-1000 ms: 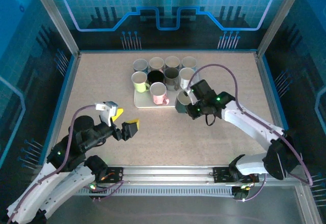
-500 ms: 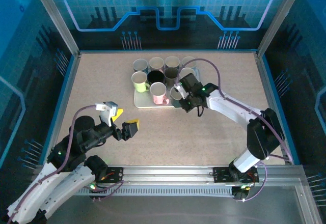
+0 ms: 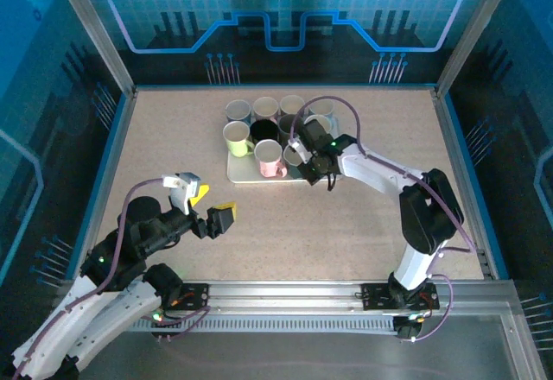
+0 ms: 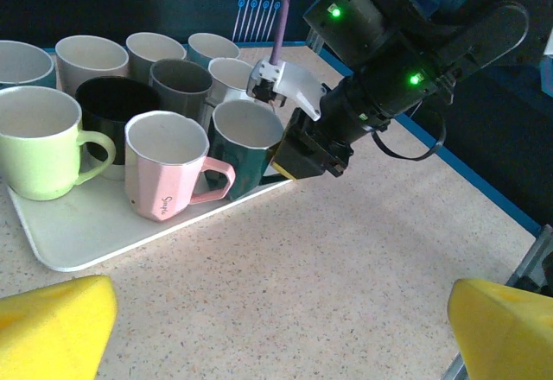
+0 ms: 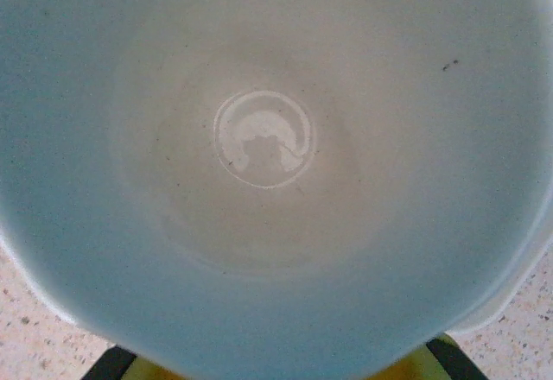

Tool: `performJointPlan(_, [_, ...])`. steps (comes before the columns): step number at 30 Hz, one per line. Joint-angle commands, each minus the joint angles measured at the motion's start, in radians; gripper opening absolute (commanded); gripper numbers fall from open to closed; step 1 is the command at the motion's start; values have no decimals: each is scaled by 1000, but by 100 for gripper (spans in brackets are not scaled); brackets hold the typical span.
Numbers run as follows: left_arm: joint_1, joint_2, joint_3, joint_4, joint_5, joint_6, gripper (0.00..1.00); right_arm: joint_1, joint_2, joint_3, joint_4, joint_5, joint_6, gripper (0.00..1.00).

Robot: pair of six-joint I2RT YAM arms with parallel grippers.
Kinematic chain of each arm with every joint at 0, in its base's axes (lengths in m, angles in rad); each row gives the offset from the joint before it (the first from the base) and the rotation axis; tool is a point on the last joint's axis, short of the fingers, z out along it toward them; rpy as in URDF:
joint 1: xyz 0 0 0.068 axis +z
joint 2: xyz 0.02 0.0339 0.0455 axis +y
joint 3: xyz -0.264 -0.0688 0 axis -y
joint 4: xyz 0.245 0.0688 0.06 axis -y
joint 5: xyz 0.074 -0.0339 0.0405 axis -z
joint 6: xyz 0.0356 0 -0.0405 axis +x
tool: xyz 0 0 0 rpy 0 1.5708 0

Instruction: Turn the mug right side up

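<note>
At the near right corner of the white rectangular tray (image 4: pixel 95 237) the dark green ceramic mug (image 4: pixel 244 134) with a white glazed inside stands mouth up, its long axis vertical, just beside a pink faceted mug (image 4: pixel 164 177) and in front of the other upright cups. By that pose the turning itself looks done, and the coming move is likely a release and a straight pull-back. The right gripper (image 4: pixel 298 157) lies against the mug's right wall, coming in from the side away from the tray, its black and yellow fingers clamped on the mug's handle, so the withdrawal path runs out over the bare speckled table (image 4: pixel 363 268) and away from the neighbours. The left gripper (image 3: pixel 213 205) hangs well apart near its own base, its yellow pads spread wide and holding nothing; the right arm is clearly the nearer one. From the right wrist camera the mug's pale inside and a round mark on its bottom show, with the exact grip point cut off. Whether the base fully rests on the tray or overhangs its edge cannot be told
</note>
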Motion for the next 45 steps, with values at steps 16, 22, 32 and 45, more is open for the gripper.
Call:
performJointPlan(16, [-6,5,-10,-7,-19,5,99,-29,54,53,57,-72,21,2])
performJointPlan(22, [-6,6,-10,-11,-16,3,99,-29,66,63,35,-69,30,23])
performJointPlan(32, [-7,6,-1,-23,-31,-1,99,-29,-26,5,41,-42,50,48])
performJointPlan(45, [-5,141,101,-51,-217,1,99,23,-545,-266,255,-62,200,100])
